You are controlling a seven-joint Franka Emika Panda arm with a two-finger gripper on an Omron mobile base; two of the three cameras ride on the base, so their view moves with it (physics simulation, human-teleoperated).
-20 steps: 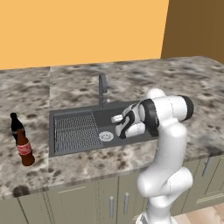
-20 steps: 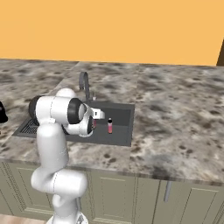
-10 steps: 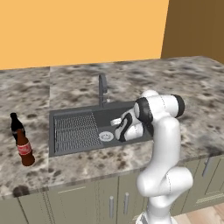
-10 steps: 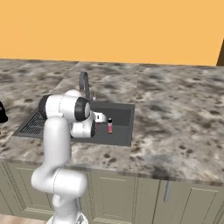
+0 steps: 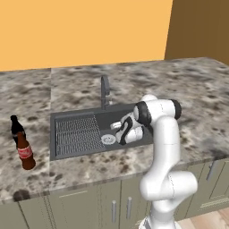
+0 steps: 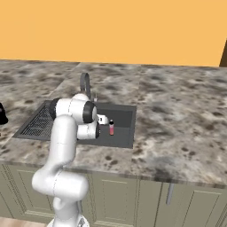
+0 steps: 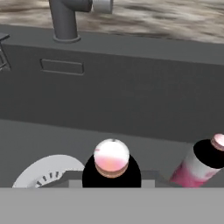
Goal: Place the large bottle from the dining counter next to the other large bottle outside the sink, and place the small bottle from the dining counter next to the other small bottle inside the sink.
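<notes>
In the left base view, the white arm is rising from the floor in front of the cabinets, bending at its elbow above the counter edge and reaching down and leftward into the sink; the gripper is hanging low over the basin floor near the round drain, its fingers too small there to tell how they are standing. On the dining counter to the left of the sink, the large brown bottle with its red label is standing upright, neck pointing straight up, with the near-black bottle standing upright just behind it, the two overlapping so that contact cannot be judged. In the right base view, the arm is arching over the sink's front rim with its wrist turned down into the basin, and a small pink bottle is standing upright on the basin floor just beside the hand; the faucet is curving up behind the arm. In the hand view, the camera is looking toward the sink's back wall and the faucet base; a small bottle with a pale pink cap is sitting directly between the finger positions, its cap pointing toward the camera, the fingers not yet pinching it, while the second small bottle is leaning near it on the right.
</notes>
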